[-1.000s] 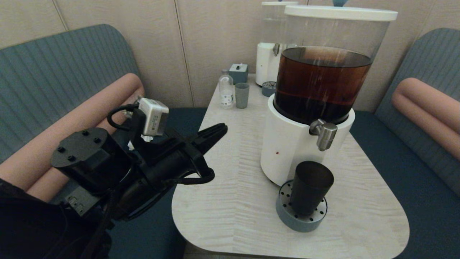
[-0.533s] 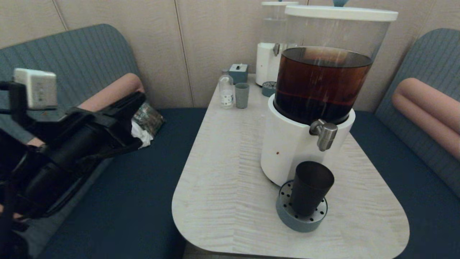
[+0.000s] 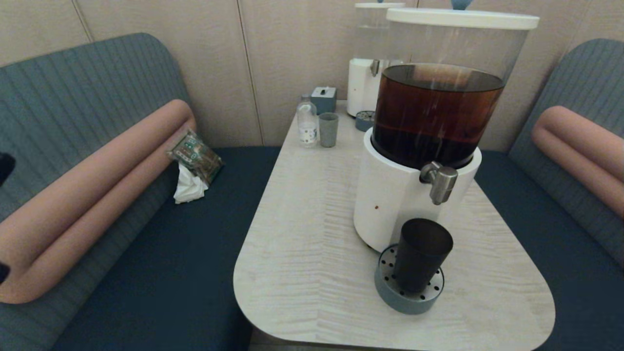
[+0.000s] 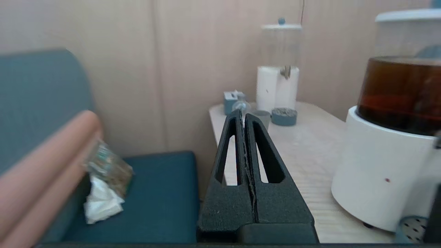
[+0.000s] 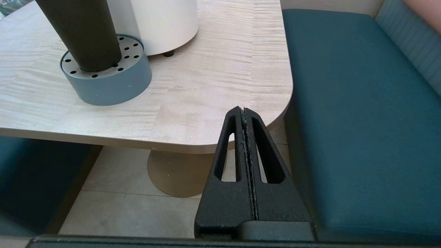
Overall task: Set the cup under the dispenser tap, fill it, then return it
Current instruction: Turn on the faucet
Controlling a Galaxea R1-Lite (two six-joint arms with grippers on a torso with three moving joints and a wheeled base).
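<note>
Two matching tools are seen from the wrist cameras. The left tool (image 4: 245,119) is made up of two matte black fingers (image 4: 230,151), each shaped as a tapering triangle with a long slot cut through it. Rough grey pad edges are shown along the seam between them. A coarse, grainy texture is seen on the broad black base, and a smooth dark bar is set below it. The right tool (image 5: 244,112) is built alike, with black slotted fingers (image 5: 227,151) and pale specks scattered on the base.
</note>
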